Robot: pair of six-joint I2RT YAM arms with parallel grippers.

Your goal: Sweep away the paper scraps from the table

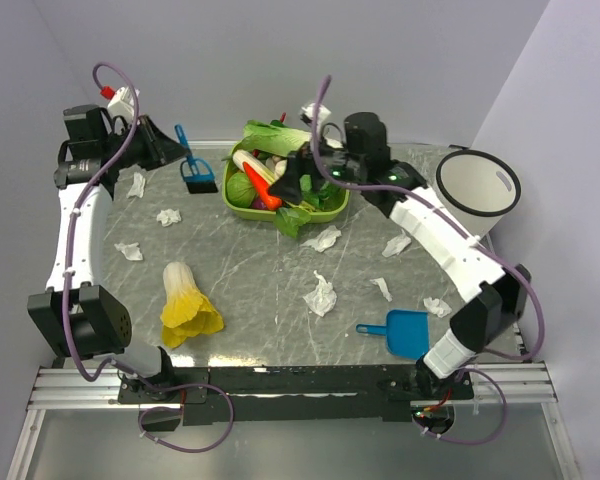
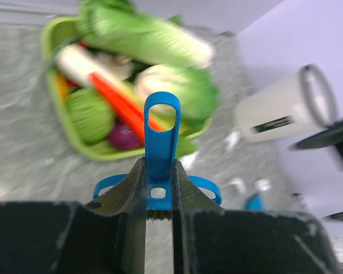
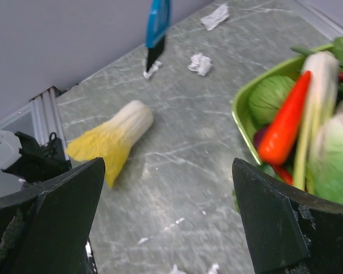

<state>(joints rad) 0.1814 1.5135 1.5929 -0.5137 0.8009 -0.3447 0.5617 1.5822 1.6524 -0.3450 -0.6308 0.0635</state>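
Several crumpled white paper scraps lie on the grey-green marble table [image 1: 250,270]: one [image 1: 168,216] and another [image 1: 128,250] at the left, one [image 1: 320,295] in the middle, others [image 1: 396,244] to the right. My left gripper [image 1: 178,148] is at the far left, shut on the handle of a small blue brush [image 1: 196,172]; the left wrist view shows the jaws clamped on that handle [image 2: 162,137]. My right gripper [image 1: 292,185] is open and empty, hovering at the near edge of the green basket [image 1: 335,208]. The right wrist view shows scraps [image 3: 201,63] and the brush [image 3: 157,25].
The green basket holds several vegetables at the back centre. A yellow-and-white cabbage [image 1: 185,305] lies at the front left. A blue dustpan [image 1: 405,332] sits at the front right. A white round bin [image 1: 477,183] stands on the table's back right corner.
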